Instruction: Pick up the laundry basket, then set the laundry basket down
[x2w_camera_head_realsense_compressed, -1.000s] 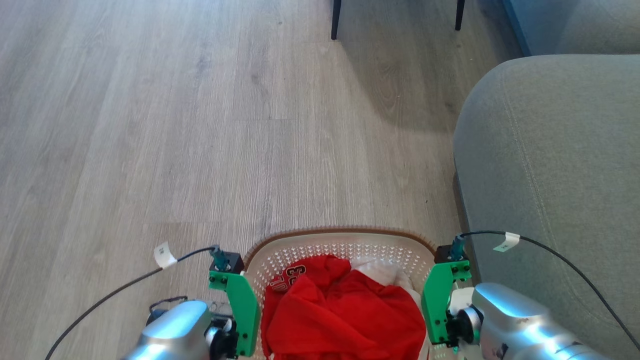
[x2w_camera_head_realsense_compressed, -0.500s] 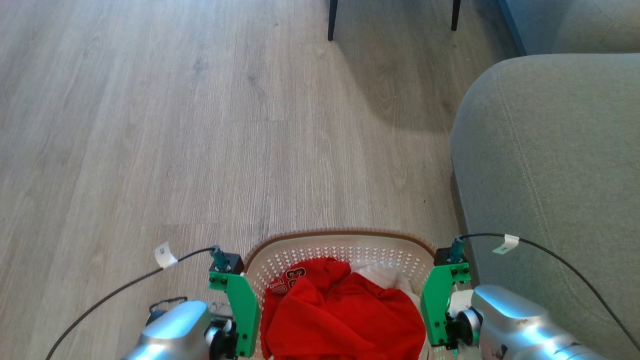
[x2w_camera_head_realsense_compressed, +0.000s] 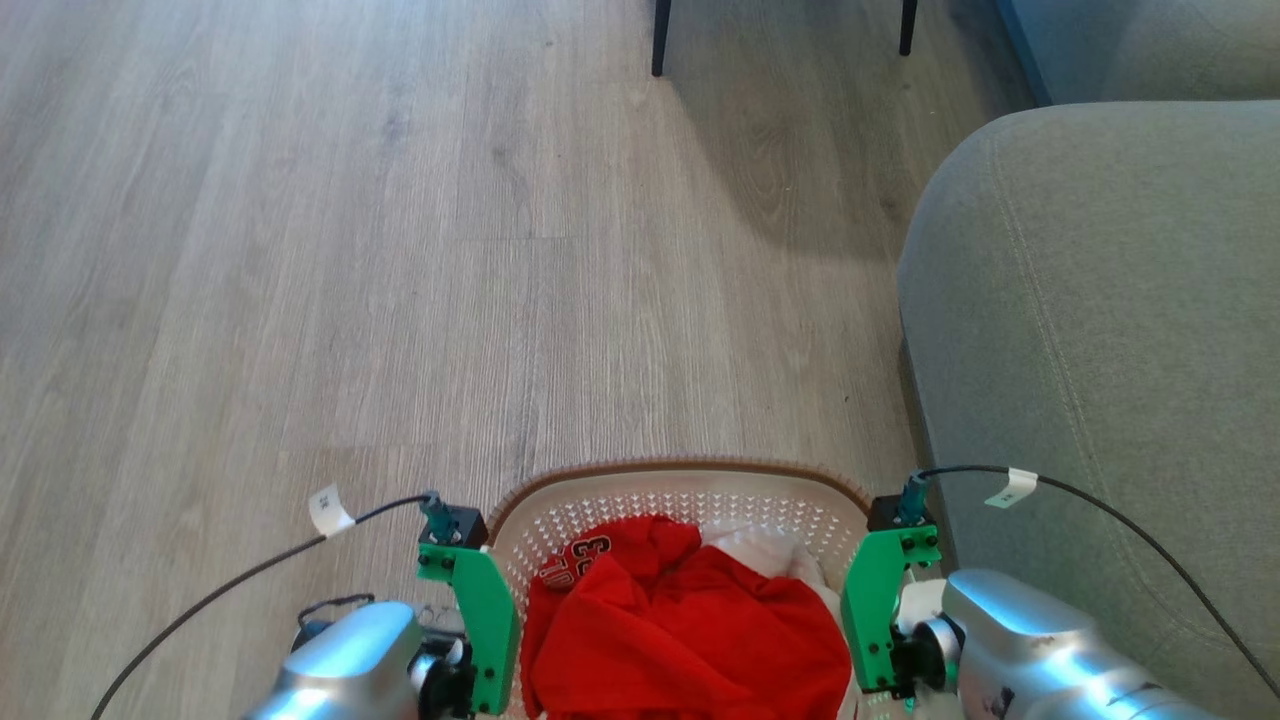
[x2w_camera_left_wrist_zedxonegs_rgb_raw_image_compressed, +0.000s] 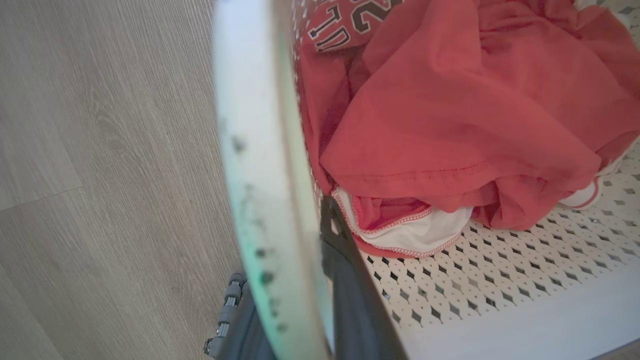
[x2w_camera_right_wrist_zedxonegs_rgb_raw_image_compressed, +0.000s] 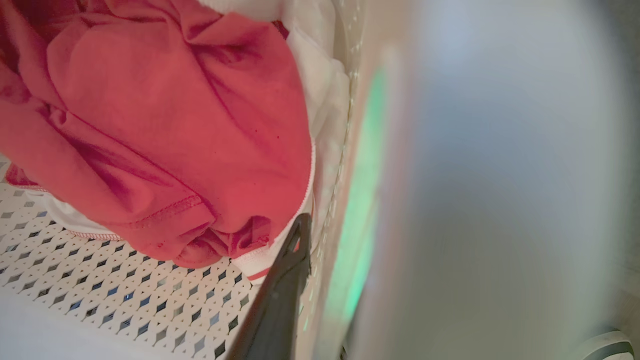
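Observation:
The laundry basket (x2w_camera_head_realsense_compressed: 690, 480), white and perforated with a brown rim, sits at the bottom centre of the head view between my two arms. Red and white clothes (x2w_camera_head_realsense_compressed: 690, 630) lie in it. My left gripper (x2w_camera_left_wrist_zedxonegs_rgb_raw_image_compressed: 285, 250) is shut on the basket's left wall (x2w_camera_left_wrist_zedxonegs_rgb_raw_image_compressed: 260, 150), one dark finger (x2w_camera_left_wrist_zedxonegs_rgb_raw_image_compressed: 345, 260) inside and the other outside. My right gripper (x2w_camera_right_wrist_zedxonegs_rgb_raw_image_compressed: 325, 260) is shut on the right wall (x2w_camera_right_wrist_zedxonegs_rgb_raw_image_compressed: 360, 200). Its inner finger (x2w_camera_right_wrist_zedxonegs_rgb_raw_image_compressed: 285, 280) rests beside the clothes (x2w_camera_right_wrist_zedxonegs_rgb_raw_image_compressed: 165, 125), and the blurred rim hides the outer one.
A grey sofa (x2w_camera_head_realsense_compressed: 1100, 350) stands close on the right, almost touching my right arm (x2w_camera_head_realsense_compressed: 1030, 640). Two dark chair legs (x2w_camera_head_realsense_compressed: 660, 40) stand at the far top. Wood floor (x2w_camera_head_realsense_compressed: 350, 250) stretches ahead and to the left.
The floor, chair legs and sofa have drifted slightly left in the head view, so the camera has moved. The basket and both grips look the same.

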